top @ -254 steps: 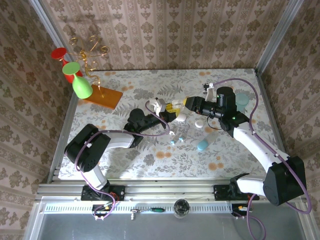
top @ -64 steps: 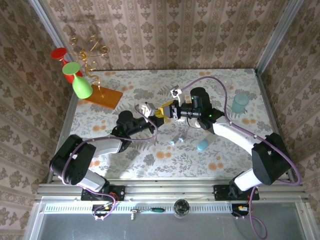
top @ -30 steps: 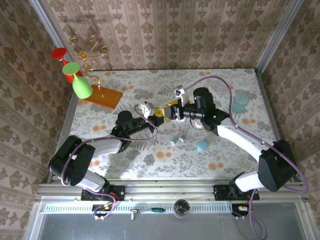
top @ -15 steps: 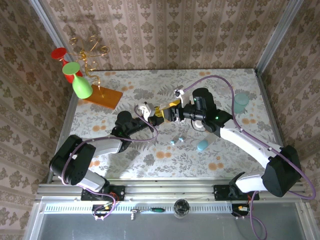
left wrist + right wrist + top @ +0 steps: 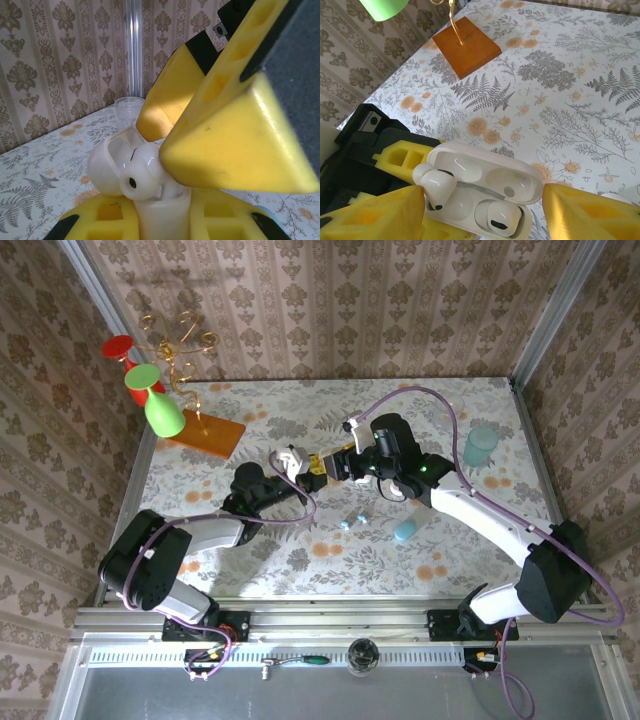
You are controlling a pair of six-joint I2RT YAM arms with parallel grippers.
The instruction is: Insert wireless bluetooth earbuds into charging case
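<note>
Yellow-fingered, the left gripper (image 5: 314, 472) and right gripper (image 5: 336, 462) meet mid-table from above; at the left wrist, the left one pinches the open charging case (image 5: 160, 215); at the right wrist, the right one stands spread around it, a seated earbud (image 5: 497, 217) and a tilted earbud (image 5: 436, 187) inside.

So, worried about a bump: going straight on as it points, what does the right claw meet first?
Likely the open charging case in the left claw, between the fingers of the right claw; depth unclear.

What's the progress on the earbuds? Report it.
Done: the charging case sits open in the left hand, one earbud seated in its well. In hand: the second earbud leans half out of its well, the right hand open around the case. Left: seat it, shut the lid.
</note>
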